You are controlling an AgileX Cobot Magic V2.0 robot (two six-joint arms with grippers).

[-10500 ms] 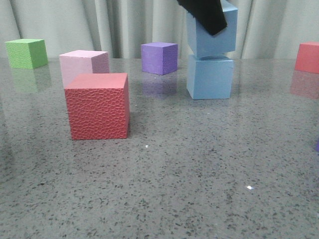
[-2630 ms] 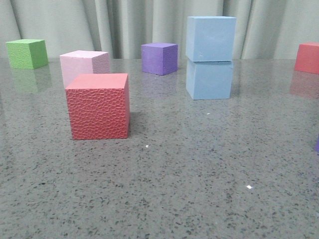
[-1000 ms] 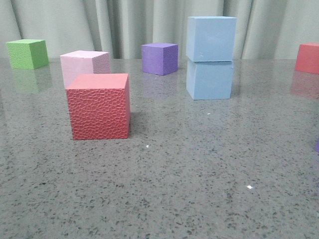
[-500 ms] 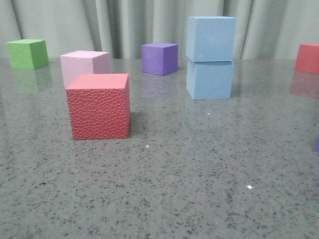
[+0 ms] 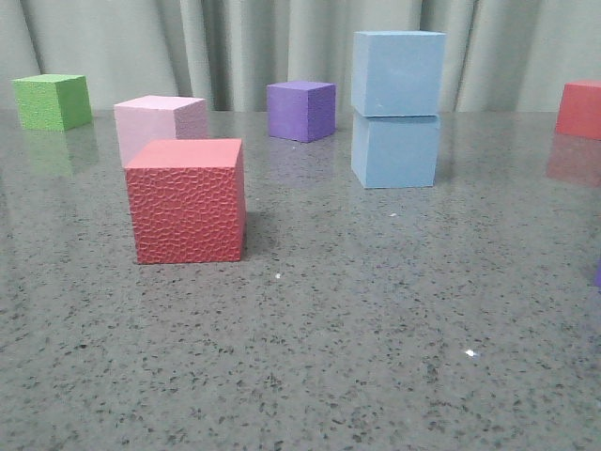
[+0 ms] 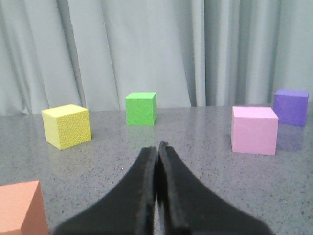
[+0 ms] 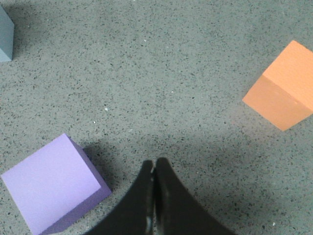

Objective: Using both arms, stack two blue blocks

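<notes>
One blue block [image 5: 398, 73] sat squarely atop the other blue block [image 5: 395, 150], right of center on the bench [image 5: 357, 329]. Both grippers, left [image 6: 157, 147] and right [image 7: 154, 164], had jaws pressed together, empty, well apart from the stack.

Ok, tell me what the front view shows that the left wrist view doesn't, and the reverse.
Only the front view shows the two blue blocks, upper stacked on lower, plus the big red block. Only the left wrist view shows the yellow block and the shut left gripper. Both show the green block, pink block and purple block.
</notes>
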